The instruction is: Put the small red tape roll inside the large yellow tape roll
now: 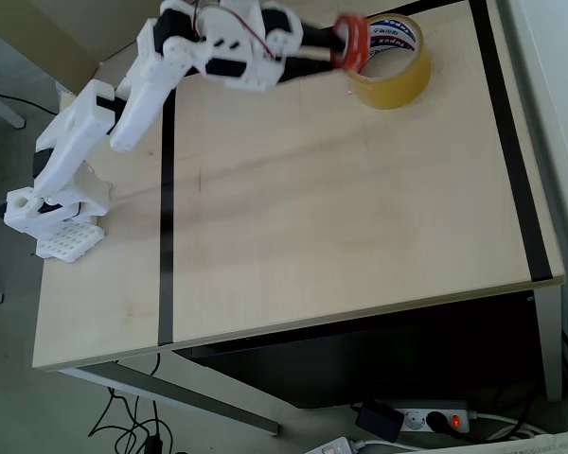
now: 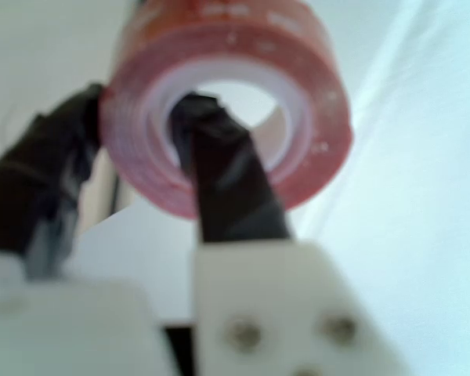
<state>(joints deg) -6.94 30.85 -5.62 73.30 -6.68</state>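
The small red tape roll [image 1: 351, 42] hangs in the air at the left rim of the large yellow tape roll [image 1: 394, 78], which lies flat at the table's far right. My gripper [image 1: 339, 47] is shut on the red roll. In the wrist view the red tape roll [image 2: 313, 102] is close and blurred, with one black finger [image 2: 227, 176] through its white core and the other finger [image 2: 51, 180] outside its left wall; my gripper [image 2: 133, 153] pinches that wall.
The white arm reaches from its base [image 1: 52, 213] at the table's left edge. Two black tape lines [image 1: 165, 236] [image 1: 516, 161] run across the light wooden table [image 1: 341, 227]. A power strip [image 1: 434, 416] lies on the floor below.
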